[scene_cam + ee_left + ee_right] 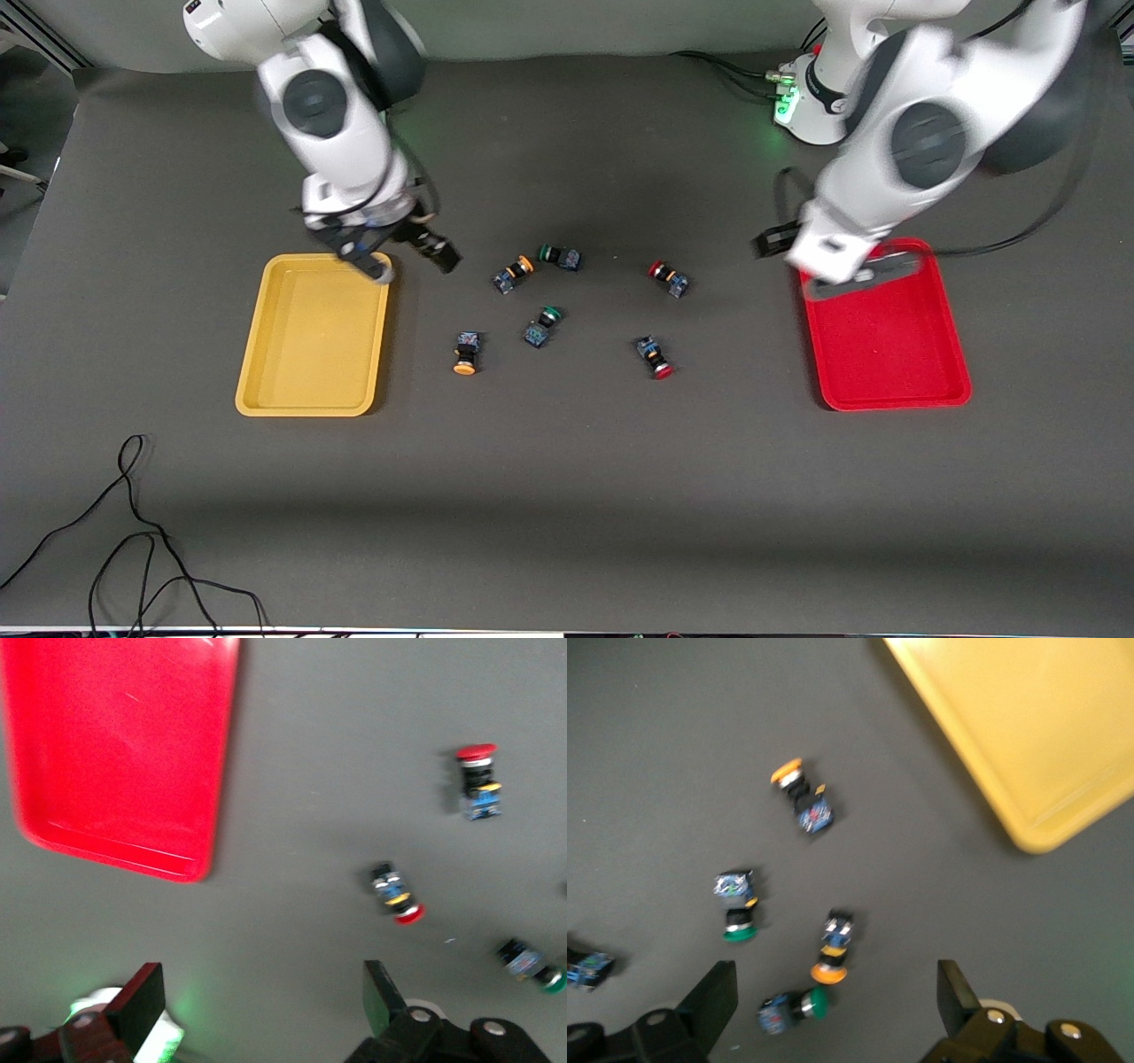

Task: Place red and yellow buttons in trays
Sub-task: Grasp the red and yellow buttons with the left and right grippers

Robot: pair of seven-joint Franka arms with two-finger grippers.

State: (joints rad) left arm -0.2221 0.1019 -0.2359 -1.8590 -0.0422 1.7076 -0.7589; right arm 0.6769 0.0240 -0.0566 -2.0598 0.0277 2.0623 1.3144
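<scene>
Both claws hang spread: the right gripper (406, 259) at the yellow tray's (312, 335) upper corner, the left gripper (802, 257) at the red tray's (888, 341).

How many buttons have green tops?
2. One green button lies farther from the front camera, beside an orange-capped button; the other green button lies nearer, mid-cluster. None looks hidden.

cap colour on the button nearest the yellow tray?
Orange-yellow cap on that button, black-and-blue body; it lies beside the yellow tray. Clearest in the front view.
</scene>
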